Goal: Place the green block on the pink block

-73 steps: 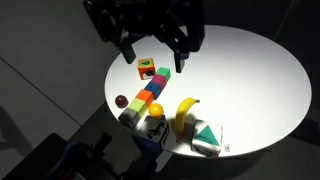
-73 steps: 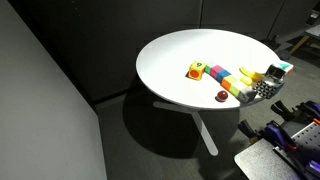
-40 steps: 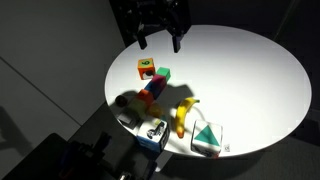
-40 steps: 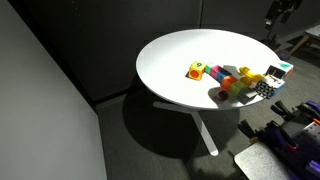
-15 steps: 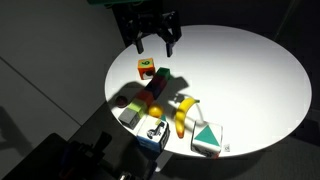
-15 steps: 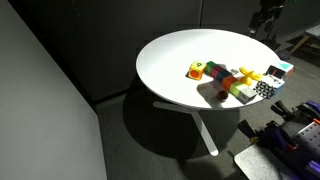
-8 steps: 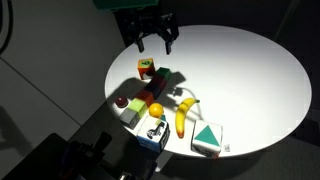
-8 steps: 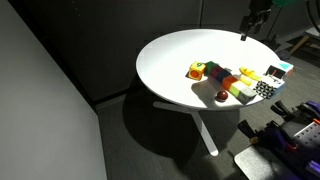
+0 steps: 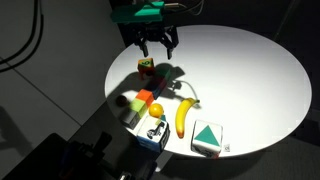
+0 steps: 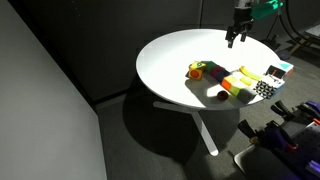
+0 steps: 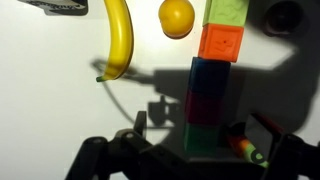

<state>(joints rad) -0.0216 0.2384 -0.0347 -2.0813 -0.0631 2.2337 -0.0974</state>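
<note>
Ext view: gripper (image 9: 157, 47) above table (image 9: 250, 70), fingers apart, nothing held; green block (image 9: 161, 73) on tabletop just near of it, in shadow | Ext view: gripper (image 10: 237, 38) in air, far-right of green block (image 10: 210, 68) | Wrist: green block (image 11: 205, 141) below, between spread fingers, shaded, touching pink block (image 11: 210, 90) in cube row; banana (image 11: 120, 40) to left.

No word, brand or number is legible in any view. The one clear sign is a green triangle printed on the white box (image 9: 207, 138).
</note>
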